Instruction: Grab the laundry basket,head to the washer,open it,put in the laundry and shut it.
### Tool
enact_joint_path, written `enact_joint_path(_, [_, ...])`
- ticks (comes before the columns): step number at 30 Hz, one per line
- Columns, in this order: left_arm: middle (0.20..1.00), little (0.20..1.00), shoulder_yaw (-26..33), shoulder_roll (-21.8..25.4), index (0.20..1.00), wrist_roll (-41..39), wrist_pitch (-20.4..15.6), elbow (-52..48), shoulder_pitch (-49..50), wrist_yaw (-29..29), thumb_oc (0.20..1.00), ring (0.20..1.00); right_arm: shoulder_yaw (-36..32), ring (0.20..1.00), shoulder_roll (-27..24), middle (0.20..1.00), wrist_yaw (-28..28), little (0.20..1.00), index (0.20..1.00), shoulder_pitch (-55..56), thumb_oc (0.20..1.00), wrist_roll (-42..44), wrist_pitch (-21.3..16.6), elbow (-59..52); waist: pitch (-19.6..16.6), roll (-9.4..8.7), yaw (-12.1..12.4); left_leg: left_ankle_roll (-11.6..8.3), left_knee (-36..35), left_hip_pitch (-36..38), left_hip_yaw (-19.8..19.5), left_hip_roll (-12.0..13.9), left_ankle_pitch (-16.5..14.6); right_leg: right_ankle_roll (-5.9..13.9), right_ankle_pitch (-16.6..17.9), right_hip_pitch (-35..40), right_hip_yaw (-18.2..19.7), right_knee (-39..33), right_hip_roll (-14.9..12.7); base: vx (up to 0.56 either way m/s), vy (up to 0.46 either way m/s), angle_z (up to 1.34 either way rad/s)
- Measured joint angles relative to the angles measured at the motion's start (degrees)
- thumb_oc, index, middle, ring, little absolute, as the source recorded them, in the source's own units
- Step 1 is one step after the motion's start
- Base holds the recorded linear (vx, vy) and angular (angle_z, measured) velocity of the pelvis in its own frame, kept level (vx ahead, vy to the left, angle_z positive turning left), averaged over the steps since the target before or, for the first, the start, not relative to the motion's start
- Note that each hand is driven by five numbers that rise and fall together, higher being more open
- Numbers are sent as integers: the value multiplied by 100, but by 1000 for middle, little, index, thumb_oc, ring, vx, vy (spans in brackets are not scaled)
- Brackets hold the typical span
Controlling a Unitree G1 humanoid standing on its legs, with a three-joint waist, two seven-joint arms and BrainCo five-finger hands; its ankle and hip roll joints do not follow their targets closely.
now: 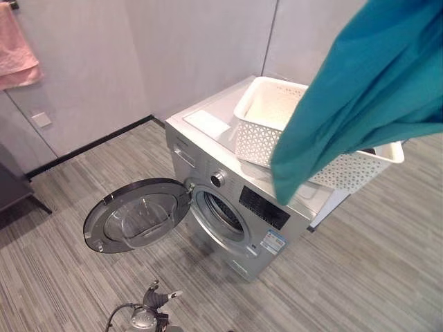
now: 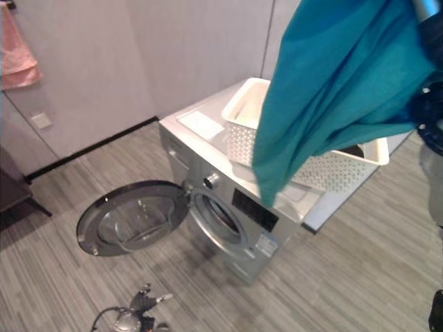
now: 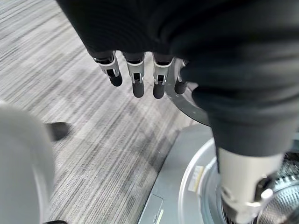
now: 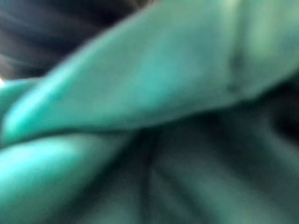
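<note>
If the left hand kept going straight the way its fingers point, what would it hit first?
Probably the grey striped floor. In its wrist view the left hand has straight fingers aimed down at bare floor beside the washer, with nothing between; how far off the floor lies is unclear.

Grey striped floor [image 1: 387, 263], washer [image 1: 228, 187], basket [image 1: 277, 117] atop

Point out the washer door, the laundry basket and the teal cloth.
washer door [image 1: 138, 214], left eye view, glass centre.
laundry basket [image 1: 259, 138], left eye view, lattice side wall.
teal cloth [image 2: 332, 90], right eye view, hanging middle.
</note>
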Motion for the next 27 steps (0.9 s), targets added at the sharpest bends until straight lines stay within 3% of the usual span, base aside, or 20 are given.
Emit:
enact_joint_path(2, [1000,1000,-31,-43,1000,7,0,-14,46,-4,1000,1000,-29,200,3,200,-18,200,200,119,200,2,83,19,-19,144,-263,-21,-362,461,-72,105,-28,59,37,-3,20,-15,-3,-31,339,-13])
enact_joint_path(3, [1000,1000,-78,-94,1000,19,-1,2,51,-8,1000,1000,-31,200,8,200,-18,200,200,224,200,-4,117,36,-41,325,-356,-162,-1249,941,-38,205,-115,156,100,-78,86,11,-11,-70,396,3])
enact_joint_path(5, [1000,1000,-76,-178,1000,59,-5,35,-98,-23,1000,1000,-274,200,1,200,-16,200,200,483,200,-63,161,20,-78,551,-519,-160,-2029,1109,4,368,-111,263,147,-97,-45,-25,-30,-51,250,29])
enact_joint_path(6, [1000,1000,-104,-243,1000,85,-6,77,-174,-31,1000,1000,-452,200,-1,200,-15,200,200,641,200,-80,186,21,-121,688,-526,-166,-2353,1130,99,414,-70,365,181,-149,-114,-34,-50,-121,327,43])
enact_joint_path(7, [1000,1000,-246,-323,1000,213,-11,72,-207,-46,1000,1000,-671,200,-8,200,-24,200,200,821,200,-88,224,14,-204,880,-528,-269,-2482,1094,116,372,-173,638,256,-265,-157,-44,-162,-174,435,26])
enact_joint_path(10, [1000,1000,-471,-327,1000,307,-8,82,-244,-90,1000,1000,-798,200,24,200,-49,200,200,857,200,-135,226,10,-202,880,-608,-25,-2628,991,114,-148,-344,992,447,-395,-163,-118,-634,-125,302,16])
enact_joint_path(11, [1000,1000,-480,-318,1000,387,-7,93,-167,-111,1000,1000,-738,200,92,200,-54,200,200,862,200,-214,225,15,-197,795,-587,110,-2627,984,145,-448,-310,1067,529,-426,-102,-157,-922,-152,348,-16])
enact_joint_path(13, [1000,1000,-583,-227,1000,455,-1,95,-10,-128,1000,1000,-536,200,297,200,-43,200,200,741,200,-295,234,-96,-215,726,-496,344,-2621,1024,356,-799,-310,1245,637,-574,133,-92,-1255,-162,301,-44])
enact_joint_path(15, [1000,1000,-607,-174,1000,463,0,92,80,-125,1000,1000,-363,200,442,200,-21,200,200,738,200,-309,233,-119,-220,691,-479,445,-2567,1050,461,-985,-334,1259,698,-616,151,-107,-1390,-206,299,-43])
enact_joint_path(16, [1000,1000,-701,-26,1000,490,5,-45,149,-121,1000,1000,-199,200,693,200,41,200,200,717,200,-348,275,-229,-232,627,-480,518,-2529,1035,561,-1133,-353,1396,806,-697,317,-89,-1476,-123,220,-46])
enact_joint_path(21, [1000,1000,-921,375,1000,677,-64,-1484,239,-125,1000,1000,591,200,1200,200,284,200,200,727,200,-391,187,-661,-166,589,-444,595,-2513,1029,782,-1212,-302,1500,970,-823,496,-61,-1512,-195,123,-28])
enact_joint_path(22, [1000,1000,-1048,713,1000,676,-122,-2662,432,-145,1000,1000,751,200,1427,200,377,200,200,842,200,-357,174,-740,-100,507,-446,618,-2525,1041,781,-1150,-309,1478,947,-888,490,57,-1438,0,0,0])
enact_joint_path(23, [1000,1000,-1063,799,1000,668,-275,-2990,367,-149,1000,1000,887,200,1518,200,478,200,200,920,200,-344,108,-735,-89,483,-402,624,-2531,1040,769,-1120,-312,1470,940,-879,471,49,-1421,-47,21,-2])
enact_joint_path(27, [1000,1000,-1082,870,1000,633,-452,-3931,75,-284,1000,1000,1148,200,1645,200,914,200,200,978,200,-331,-182,-816,-96,482,-197,569,-2529,1040,752,-1004,-276,1430,936,-864,439,-18,-1302,0,0,0])
